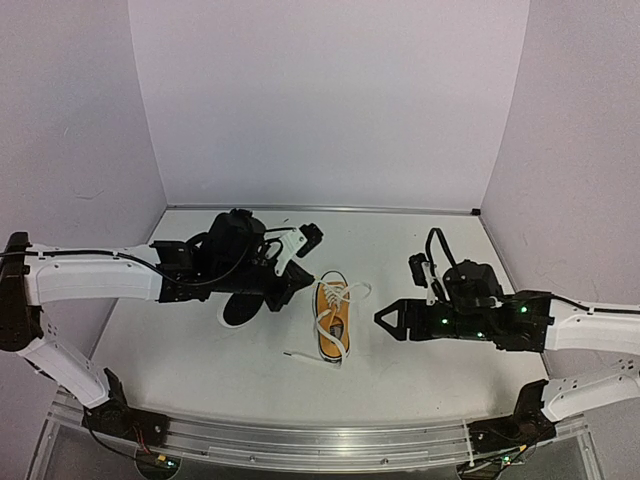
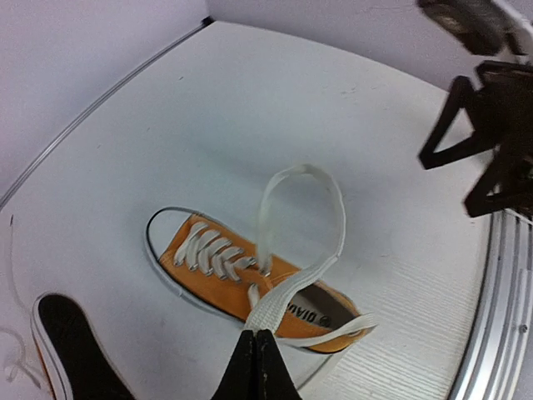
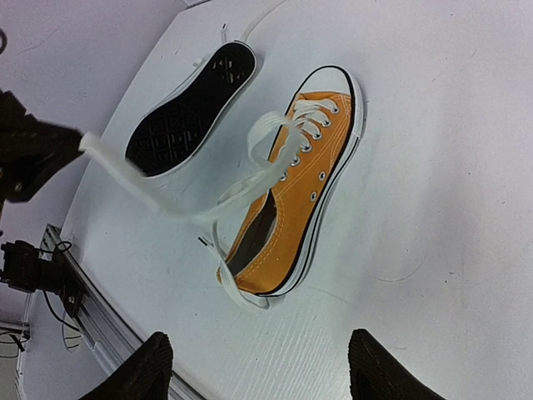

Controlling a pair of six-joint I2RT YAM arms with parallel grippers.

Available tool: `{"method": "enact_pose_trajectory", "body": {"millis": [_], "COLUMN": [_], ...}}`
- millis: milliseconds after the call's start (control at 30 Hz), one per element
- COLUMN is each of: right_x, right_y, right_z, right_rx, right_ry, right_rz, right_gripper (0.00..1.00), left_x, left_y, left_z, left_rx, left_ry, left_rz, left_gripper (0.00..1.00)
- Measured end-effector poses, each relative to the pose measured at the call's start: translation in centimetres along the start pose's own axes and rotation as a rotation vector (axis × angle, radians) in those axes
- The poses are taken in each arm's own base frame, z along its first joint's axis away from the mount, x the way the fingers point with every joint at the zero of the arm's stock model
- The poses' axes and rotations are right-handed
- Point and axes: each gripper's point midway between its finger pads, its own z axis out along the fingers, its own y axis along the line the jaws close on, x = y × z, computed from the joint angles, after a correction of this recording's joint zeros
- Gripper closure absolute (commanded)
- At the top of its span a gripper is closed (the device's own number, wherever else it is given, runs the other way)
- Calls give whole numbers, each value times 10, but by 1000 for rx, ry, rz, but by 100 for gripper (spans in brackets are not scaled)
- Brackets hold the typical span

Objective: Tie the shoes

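Note:
The orange shoe (image 1: 332, 318) lies upright in the middle of the table, toe away from me. The other shoe (image 1: 245, 305) rests on its side to the left, black sole showing. My left gripper (image 2: 256, 335) is shut on a white lace (image 2: 279, 300) of the orange shoe (image 2: 208, 267), lifted into a loop above the tongue. In the top view this gripper (image 1: 300, 283) hangs between the two shoes. My right gripper (image 1: 382, 318) stands open to the right of the orange shoe, nothing between its fingers (image 3: 150, 367). The right wrist view shows the orange shoe (image 3: 304, 192) and the black sole (image 3: 187, 112).
An aluminium rail (image 1: 320, 440) runs along the near table edge, close behind the orange shoe's heel. Pale walls enclose the table at the back and both sides. A loose lace end (image 1: 300, 355) lies on the table left of the heel.

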Motion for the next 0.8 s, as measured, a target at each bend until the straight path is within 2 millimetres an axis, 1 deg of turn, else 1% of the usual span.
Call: {"method": "enact_pose_trajectory", "body": {"millis": [33,100,300,400,533,633,800], "right_x": [1,5,26,31,31,30,30], "right_y": [1,2,-4,-4,0,3,4], "right_z": [2,8,25,30,35,36,36], "right_rx": [0,-1,14,12,4,-6,-8], "right_ry": [9,32,124,148,162,165,166], "right_rz": [-6,-13,-28,-36,-42,-43,-42], "right_gripper": [32,33,34,34,34,34,34], "left_x": [7,24,82,100,119,134,144], "left_y": [12,28,45,56,75,86,90], "left_z": [0,0,-10,-15,-22,-31,-53], "left_rx": [-39,-100,-221,-290,-390,-458,-526], "left_ry": [18,63,210,267,327,378,394], "left_rz": [-23,-56,-133,-166,-229,-275,-345], "left_gripper": [100,100,100,100,100,100,100]}}
